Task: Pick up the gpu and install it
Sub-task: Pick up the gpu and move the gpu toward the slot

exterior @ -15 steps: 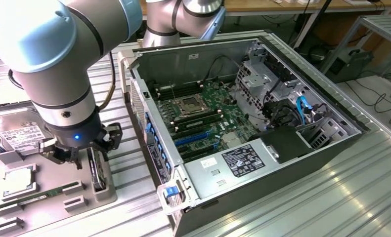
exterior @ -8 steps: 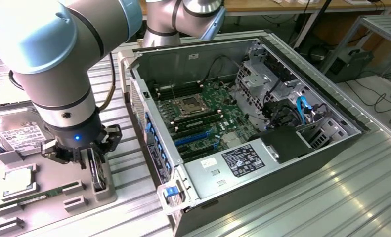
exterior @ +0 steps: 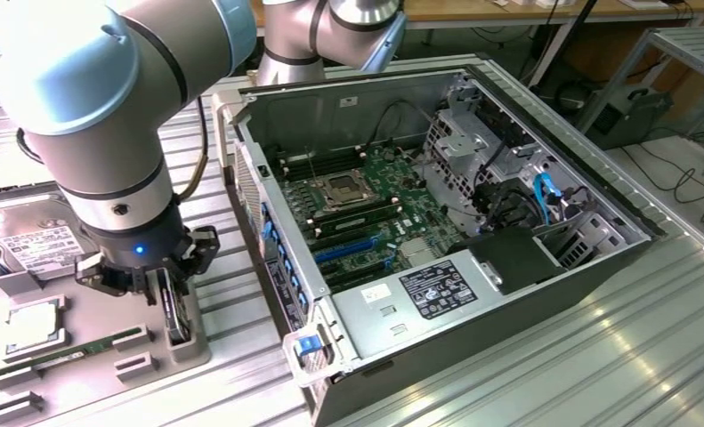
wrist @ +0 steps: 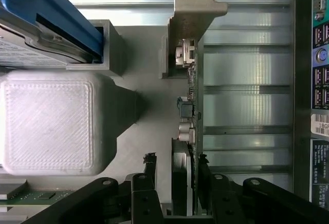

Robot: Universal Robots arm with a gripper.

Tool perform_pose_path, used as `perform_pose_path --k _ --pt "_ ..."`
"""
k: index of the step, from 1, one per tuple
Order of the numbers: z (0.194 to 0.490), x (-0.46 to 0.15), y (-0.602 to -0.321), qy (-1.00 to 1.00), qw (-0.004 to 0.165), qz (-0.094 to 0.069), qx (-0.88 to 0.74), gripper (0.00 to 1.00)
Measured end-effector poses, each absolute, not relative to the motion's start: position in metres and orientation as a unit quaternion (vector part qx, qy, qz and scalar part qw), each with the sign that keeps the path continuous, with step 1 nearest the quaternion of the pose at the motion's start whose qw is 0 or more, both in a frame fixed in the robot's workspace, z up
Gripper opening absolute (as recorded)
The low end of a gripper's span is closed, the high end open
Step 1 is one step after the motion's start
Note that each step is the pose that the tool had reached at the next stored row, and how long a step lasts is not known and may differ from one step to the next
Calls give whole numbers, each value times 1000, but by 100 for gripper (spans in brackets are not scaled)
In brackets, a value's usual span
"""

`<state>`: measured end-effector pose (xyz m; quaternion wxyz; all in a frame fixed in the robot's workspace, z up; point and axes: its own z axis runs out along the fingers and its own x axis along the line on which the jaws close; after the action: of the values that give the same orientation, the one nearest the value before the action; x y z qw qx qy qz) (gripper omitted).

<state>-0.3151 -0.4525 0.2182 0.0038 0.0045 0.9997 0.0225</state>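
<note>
Your gripper (wrist: 177,166) sat low over the parts tray (exterior: 114,342), jaws parted and straddling the gpu (wrist: 189,126). The card stood on edge in its slot in the tray, to the exterior view's left of the open computer case (exterior: 471,294). In the wrist view one finger (wrist: 204,166) lay close against the green board side, while the other stood apart from the black fan housing, so I judged nothing was clamped. Whether the near finger actually touched the board, the angle was too steep to say. The silver bracket (wrist: 191,8) pointed away from the wrist, clear of both fingers.

To do this grasp well, you needed the pads on flat faces: the board's back on one side, the fan shroud's rim on the other, never the blades. You wanted the card centred between the jaws so that closing wouldn't tip it in its slot, and a gentle squeeze, since the shroud was likely thin plastic. The hard drive (exterior: 25,236) and RAM stick (exterior: 73,351) lay on the same tray, apart from the fingers.
</note>
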Motion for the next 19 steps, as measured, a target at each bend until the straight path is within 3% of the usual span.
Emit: perform_pose_path --k 3,5,19 --pt "218 -315 -453 1000 4 22 4 41" --pt "218 -315 -453 1000 4 22 4 28" --pt "217 -314 -453 1000 4 21 4 28"
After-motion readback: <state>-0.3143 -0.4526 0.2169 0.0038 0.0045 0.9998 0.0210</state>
